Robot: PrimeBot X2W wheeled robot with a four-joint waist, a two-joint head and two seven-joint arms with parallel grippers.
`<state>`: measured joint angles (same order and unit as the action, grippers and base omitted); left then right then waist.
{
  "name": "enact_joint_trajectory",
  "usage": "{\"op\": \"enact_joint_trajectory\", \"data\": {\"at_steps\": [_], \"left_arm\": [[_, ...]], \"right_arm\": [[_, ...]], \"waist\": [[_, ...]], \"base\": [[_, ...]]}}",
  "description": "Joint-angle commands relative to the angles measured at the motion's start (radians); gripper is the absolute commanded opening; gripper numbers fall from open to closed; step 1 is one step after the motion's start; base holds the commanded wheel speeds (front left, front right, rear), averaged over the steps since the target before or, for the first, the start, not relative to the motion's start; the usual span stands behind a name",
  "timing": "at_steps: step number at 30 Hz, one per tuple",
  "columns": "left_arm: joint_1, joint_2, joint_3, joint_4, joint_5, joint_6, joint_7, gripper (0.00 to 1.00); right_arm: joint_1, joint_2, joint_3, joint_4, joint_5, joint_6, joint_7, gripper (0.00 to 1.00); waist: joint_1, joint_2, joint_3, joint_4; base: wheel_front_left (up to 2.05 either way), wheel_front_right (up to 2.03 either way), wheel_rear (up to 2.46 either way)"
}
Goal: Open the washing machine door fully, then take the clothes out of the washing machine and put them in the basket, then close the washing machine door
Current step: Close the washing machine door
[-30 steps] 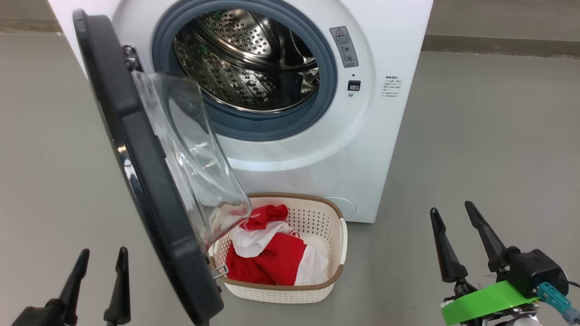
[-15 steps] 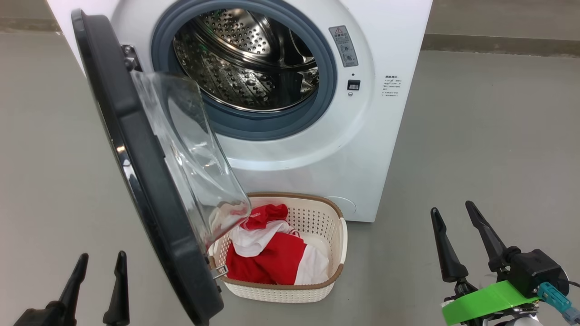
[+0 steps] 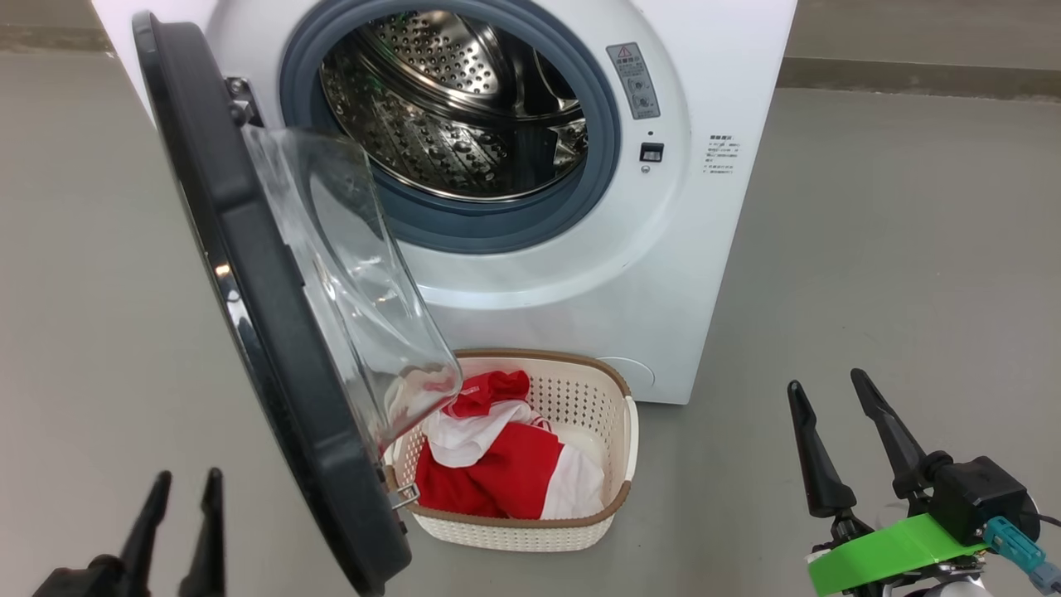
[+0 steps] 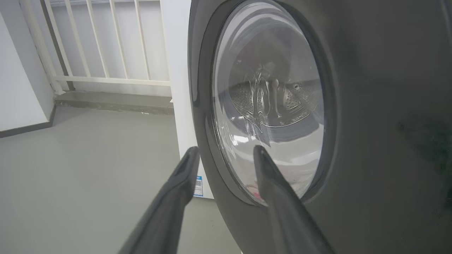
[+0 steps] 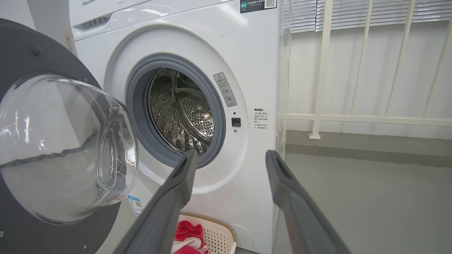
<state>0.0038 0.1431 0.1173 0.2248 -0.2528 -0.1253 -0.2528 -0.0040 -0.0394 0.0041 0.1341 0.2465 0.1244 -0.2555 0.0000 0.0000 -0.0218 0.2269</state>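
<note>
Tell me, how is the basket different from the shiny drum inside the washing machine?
The basket is cream plastic with a brown rim; the drum is shiny steel. The basket holds the red and white clothes; no clothes show in the drum. The basket sits on the floor, open upward; the drum opens forward inside the washing machine. Both are dotted with little holes.

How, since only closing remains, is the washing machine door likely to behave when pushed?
The washing machine door looks rigid and probably swings on its hinge rather than flexing. Its glossy rim and glass bowl may be slippery, so a push could slide off.
</note>
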Motion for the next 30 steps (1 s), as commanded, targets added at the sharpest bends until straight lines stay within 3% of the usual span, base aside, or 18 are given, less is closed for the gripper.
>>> {"op": "enact_joint_trajectory", "data": {"at_steps": [1,7,10,17,20,24,30], "left_arm": [[-0.024,0.014,0.038,-0.015,0.004,-0.005,-0.009,0.0],[-0.074,-0.02,0.068,-0.011,-0.135,-0.005,-0.009,0.0],[-0.113,-0.032,0.061,0.006,-0.289,-0.005,-0.001,0.0],[-0.191,-0.053,0.131,-0.065,-0.641,0.008,0.201,0.0],[-0.209,-0.074,0.159,-0.124,-0.829,0.054,0.332,0.0],[-0.204,-0.087,0.158,-0.228,-1.075,0.155,0.516,0.0],[-0.159,-0.091,0.135,-0.386,-1.227,0.27,0.616,0.0]], "right_arm": [[-0.034,-0.011,0.021,-0.021,0.005,0.006,-0.006,1.0],[-0.029,-0.011,0.018,-0.021,0.006,0.006,-0.006,1.0],[-0.027,-0.011,0.018,-0.021,0.007,0.006,-0.006,1.0],[-0.021,-0.011,0.02,-0.022,0.011,0.006,-0.006,1.0],[-0.018,-0.011,0.019,-0.022,0.014,0.006,-0.006,1.0],[-0.012,-0.011,0.018,-0.022,0.016,0.006,-0.006,1.0],[-0.012,-0.011,0.018,-0.024,0.016,0.006,-0.006,1.0]], "waist": [[0.0,0.0,-0.001,0.001],[0.0,0.0,-0.006,0.008],[0.0,0.0,-0.01,0.011],[0.0,0.0,-0.02,0.011],[0.0,0.0,-0.022,0.008],[0.0,0.0,-0.022,0.004],[0.0,0.0,-0.013,0.001]], "base": [[0.0,0.0,0.0],[0.0,0.0,0.0],[0.0,0.0,0.0],[0.0,0.0,0.0],[0.0,0.0,0.0],[0.0,0.0,0.0],[0.0,0.0,0.0]]}}
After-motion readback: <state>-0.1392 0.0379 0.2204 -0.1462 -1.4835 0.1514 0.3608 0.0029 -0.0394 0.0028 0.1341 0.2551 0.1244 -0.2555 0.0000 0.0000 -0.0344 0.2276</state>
